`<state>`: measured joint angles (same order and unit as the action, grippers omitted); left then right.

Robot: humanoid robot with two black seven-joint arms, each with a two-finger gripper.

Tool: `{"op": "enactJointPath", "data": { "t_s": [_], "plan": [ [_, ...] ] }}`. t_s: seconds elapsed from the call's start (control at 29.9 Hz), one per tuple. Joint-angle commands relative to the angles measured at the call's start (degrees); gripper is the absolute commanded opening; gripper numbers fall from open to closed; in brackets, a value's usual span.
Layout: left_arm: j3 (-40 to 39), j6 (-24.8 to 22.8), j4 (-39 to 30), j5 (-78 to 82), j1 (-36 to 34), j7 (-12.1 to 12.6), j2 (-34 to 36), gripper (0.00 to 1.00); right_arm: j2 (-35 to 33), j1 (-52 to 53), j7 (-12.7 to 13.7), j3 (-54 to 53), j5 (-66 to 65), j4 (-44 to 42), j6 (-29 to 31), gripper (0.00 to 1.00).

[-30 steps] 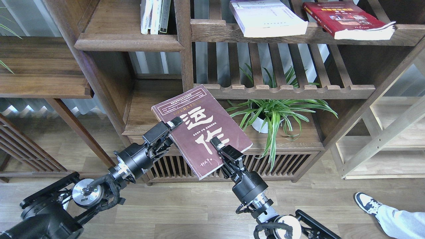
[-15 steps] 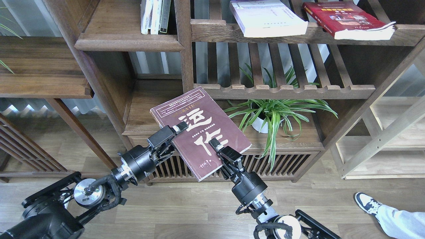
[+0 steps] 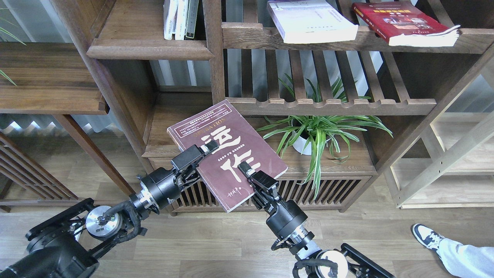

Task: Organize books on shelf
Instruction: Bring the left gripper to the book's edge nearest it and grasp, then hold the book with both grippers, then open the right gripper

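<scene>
A dark maroon-brown book [image 3: 216, 131] with large white characters is held cover-up in the air in front of the low part of the bookcase. My left gripper [image 3: 206, 148] is open at its left edge. My right gripper [image 3: 244, 169] is shut on its lower edge. A thick white book [image 3: 310, 21] and a thick red book [image 3: 401, 21] lie flat on the upper slatted level. The solid dark-brown shelf [image 3: 148, 48] with the rounded front edge is at upper left.
Thin white-spined books [image 3: 179, 17] stand upright at the right end of the plank shelf. A potted spider plant [image 3: 314, 131] sits on the low ledge right of the held book. A person's shoe [image 3: 426, 235] is at lower right on the wood floor.
My right gripper has carried the maroon book a little to the left and slightly down; its upper left corner has shifted left.
</scene>
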<state>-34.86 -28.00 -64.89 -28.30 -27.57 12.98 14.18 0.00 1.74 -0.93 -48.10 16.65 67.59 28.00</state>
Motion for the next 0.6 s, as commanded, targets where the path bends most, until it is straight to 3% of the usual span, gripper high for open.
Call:
{"op": "enactJointPath", "data": {
  "t_s": [0.0, 0.43, 0.57],
  "plan": [
    [0.1, 0.0, 0.0, 0.0, 0.0, -0.1, 0.0, 0.98, 0.0, 0.2, 0.1, 0.5, -0.1, 0.0, 0.0, 0.04],
    [0.4, 0.0, 0.6, 0.7, 0.1, -0.1, 0.4, 0.81, 0.0, 0.2, 0.1, 0.5, -0.4, 0.0, 0.0, 0.04],
    [0.0, 0.0, 0.6, 0.7, 0.4, -0.1, 0.3, 0.69, 0.0, 0.2, 0.1, 0.6, -0.4, 0.0, 0.0, 0.05]
  ]
}}
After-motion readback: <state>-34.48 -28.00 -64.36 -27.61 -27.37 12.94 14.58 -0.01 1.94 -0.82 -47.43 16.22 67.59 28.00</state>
